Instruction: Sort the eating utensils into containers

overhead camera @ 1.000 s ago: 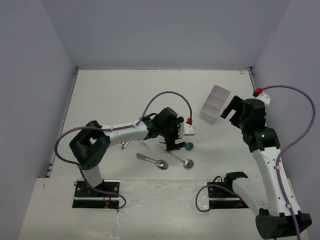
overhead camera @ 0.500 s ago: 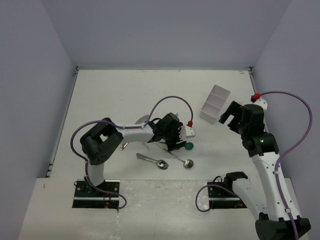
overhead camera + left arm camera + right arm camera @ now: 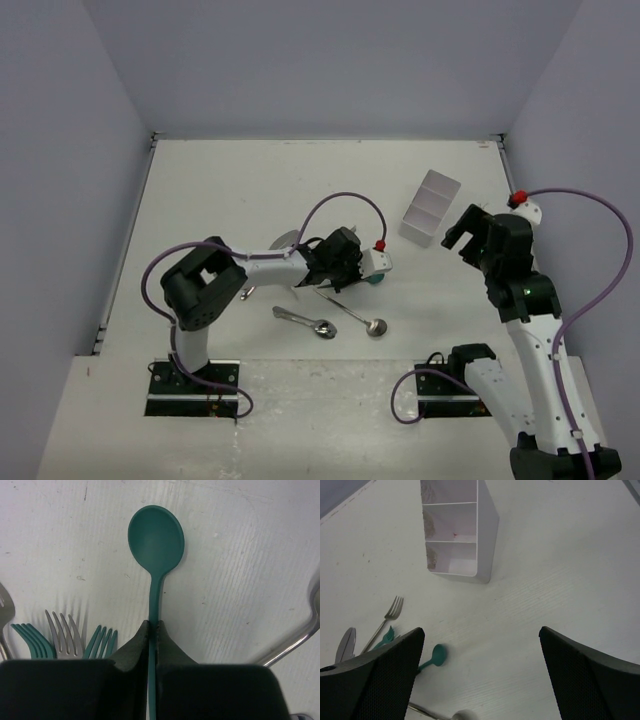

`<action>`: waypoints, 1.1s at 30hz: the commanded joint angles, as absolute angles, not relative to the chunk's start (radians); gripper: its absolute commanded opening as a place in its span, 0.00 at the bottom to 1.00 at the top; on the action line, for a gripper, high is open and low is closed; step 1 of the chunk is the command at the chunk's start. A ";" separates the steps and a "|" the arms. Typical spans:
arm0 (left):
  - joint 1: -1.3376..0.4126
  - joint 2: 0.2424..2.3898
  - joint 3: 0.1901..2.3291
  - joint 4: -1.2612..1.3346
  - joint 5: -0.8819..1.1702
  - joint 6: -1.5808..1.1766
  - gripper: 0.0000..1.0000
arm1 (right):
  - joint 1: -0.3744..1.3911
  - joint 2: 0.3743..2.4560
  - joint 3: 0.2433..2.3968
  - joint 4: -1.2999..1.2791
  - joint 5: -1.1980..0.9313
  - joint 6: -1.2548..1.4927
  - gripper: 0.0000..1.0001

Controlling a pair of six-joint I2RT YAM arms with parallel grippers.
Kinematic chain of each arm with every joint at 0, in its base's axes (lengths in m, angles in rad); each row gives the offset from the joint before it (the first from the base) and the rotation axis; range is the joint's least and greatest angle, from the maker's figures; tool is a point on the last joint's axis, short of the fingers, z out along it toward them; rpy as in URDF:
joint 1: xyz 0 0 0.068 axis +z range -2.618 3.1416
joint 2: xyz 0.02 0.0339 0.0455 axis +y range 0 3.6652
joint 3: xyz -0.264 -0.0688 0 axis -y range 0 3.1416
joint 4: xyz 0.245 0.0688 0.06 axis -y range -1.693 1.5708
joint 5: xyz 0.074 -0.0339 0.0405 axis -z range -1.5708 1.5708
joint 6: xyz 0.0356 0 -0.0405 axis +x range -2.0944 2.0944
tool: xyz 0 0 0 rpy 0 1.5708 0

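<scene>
My left gripper point(image 3: 154, 627) is shut on the handle of a teal spoon point(image 3: 156, 537), whose bowl sticks out ahead of the fingertips just over the table. From above, this gripper point(image 3: 350, 283) sits mid-table with the teal spoon bowl point(image 3: 378, 280) at its right. Two teal forks point(image 3: 35, 640) and a silver fork point(image 3: 62, 632) lie to the left of the fingers. The white three-compartment container point(image 3: 430, 208) stands at the back right. My right gripper point(image 3: 481, 630) is open and holds nothing, hovering near the container point(image 3: 487, 535), whose compartments look empty.
Two silver spoons point(image 3: 322, 328) point(image 3: 375, 326) lie in front of the left gripper. More utensils lie partly hidden under the left arm point(image 3: 290, 240). The right wrist view shows a silver fork point(image 3: 390, 612) and a broad, rounded grey thing at lower left.
The left gripper has gone from open to shut on the teal spoon's handle. The right arm has shifted slightly, its gripper still open.
</scene>
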State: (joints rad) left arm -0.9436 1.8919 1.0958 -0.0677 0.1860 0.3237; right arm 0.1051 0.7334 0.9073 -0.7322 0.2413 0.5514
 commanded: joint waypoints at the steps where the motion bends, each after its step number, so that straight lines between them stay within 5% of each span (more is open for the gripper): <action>1: -0.948 1.804 1.124 -0.010 0.124 0.313 0.00 | 0.103 0.736 0.902 -0.713 0.305 0.581 0.99; 13: -0.943 1.666 1.106 0.543 0.006 0.190 0.00 | 0.103 0.730 0.865 -0.591 0.244 0.617 0.99; 24: -0.942 1.663 1.209 0.575 -0.005 -0.023 0.00 | 0.103 0.736 0.775 -0.190 -0.394 0.483 0.99; 33: -0.914 1.753 1.254 0.837 -0.039 -0.063 0.00 | 0.103 0.683 0.775 -0.232 -0.149 0.532 0.99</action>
State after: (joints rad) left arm -0.9352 1.6936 1.1770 0.6804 -0.0460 -0.0242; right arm 0.1043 0.7170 0.7803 -0.2749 -0.2451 0.5083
